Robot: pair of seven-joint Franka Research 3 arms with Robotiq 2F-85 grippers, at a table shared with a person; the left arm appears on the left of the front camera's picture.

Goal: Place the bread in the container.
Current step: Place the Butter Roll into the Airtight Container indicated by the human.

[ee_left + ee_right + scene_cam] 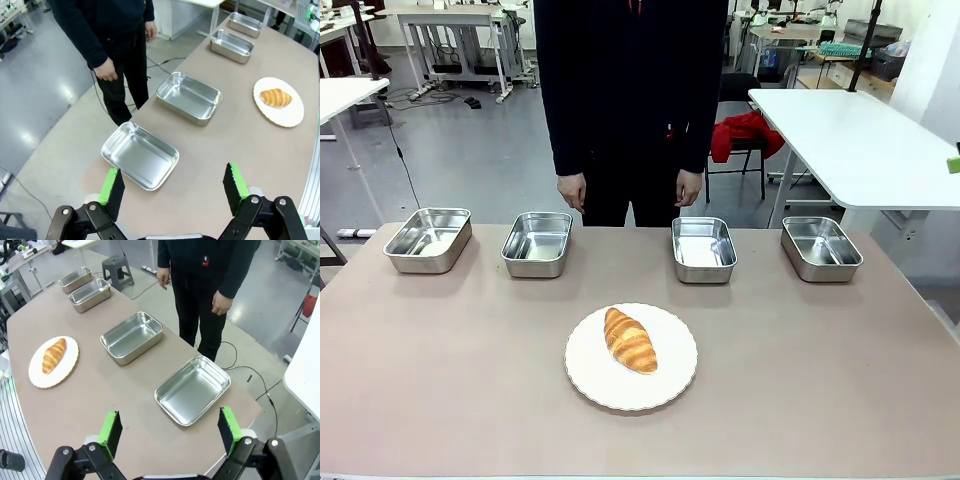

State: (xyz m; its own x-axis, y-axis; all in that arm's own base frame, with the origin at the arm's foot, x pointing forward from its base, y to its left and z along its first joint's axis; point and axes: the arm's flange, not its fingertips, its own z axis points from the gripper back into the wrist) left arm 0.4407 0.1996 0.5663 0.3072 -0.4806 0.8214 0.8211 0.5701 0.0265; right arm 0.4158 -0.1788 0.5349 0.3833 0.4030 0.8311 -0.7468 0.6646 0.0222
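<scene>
You see the plate (585, 375) near the middle of the table (440, 380), toward the robot's side, with the bread (630, 340) lying on it. Behind the plate, four pans sit in a row along the far edge: the far-left pan (428, 240), the inner-left pan (537, 243), the inner-right pan (703, 249) and the far-right pan (821, 247). All are well apart from the plate. The person (630, 90) stands behind the table, between the two inner pans.

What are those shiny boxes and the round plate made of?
The four pans look like metal, probably stainless steel: silvery, mirror-bright walls throwing reflections. The plate looks white and smooth with a soft sheen, perhaps ceramic or plastic; the look can't settle which.
</scene>
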